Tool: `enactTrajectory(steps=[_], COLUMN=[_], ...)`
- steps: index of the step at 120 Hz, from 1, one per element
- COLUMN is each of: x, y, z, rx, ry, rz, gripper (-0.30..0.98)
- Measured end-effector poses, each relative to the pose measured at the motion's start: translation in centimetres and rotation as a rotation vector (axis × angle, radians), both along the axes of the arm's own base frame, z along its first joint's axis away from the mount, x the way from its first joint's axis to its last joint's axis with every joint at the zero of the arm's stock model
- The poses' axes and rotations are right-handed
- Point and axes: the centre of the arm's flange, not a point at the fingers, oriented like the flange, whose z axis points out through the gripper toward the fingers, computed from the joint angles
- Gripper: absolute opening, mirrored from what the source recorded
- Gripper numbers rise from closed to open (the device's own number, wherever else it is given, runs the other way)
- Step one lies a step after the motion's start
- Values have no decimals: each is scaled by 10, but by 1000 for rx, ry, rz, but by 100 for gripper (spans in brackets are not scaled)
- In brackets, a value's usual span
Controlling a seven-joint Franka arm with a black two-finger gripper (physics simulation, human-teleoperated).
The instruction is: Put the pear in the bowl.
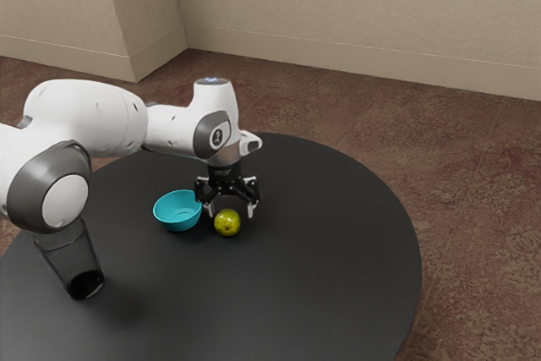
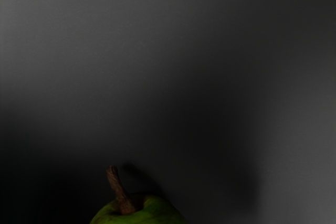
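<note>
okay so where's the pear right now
In the exterior view, the pear sits on the black table, just to that view's right of the blue bowl, below the open gripper.

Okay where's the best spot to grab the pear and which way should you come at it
I'd come from above and pinch the pear by opposite sides of its round body, not its thin stem. The bowl close beside it would likely hamper a sideways approach.

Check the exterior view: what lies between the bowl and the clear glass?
In the exterior view, a bare stretch of the black tabletop lies between the bowl and the clear glass.
</note>
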Motion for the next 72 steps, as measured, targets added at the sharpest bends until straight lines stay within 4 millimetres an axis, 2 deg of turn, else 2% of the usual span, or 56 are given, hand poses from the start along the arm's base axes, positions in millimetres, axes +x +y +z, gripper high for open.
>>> enactTrajectory(steps=[72], x=[0], y=[-17], z=[-3], rx=[12], ry=[-19], rz=[-69], gripper=[64])
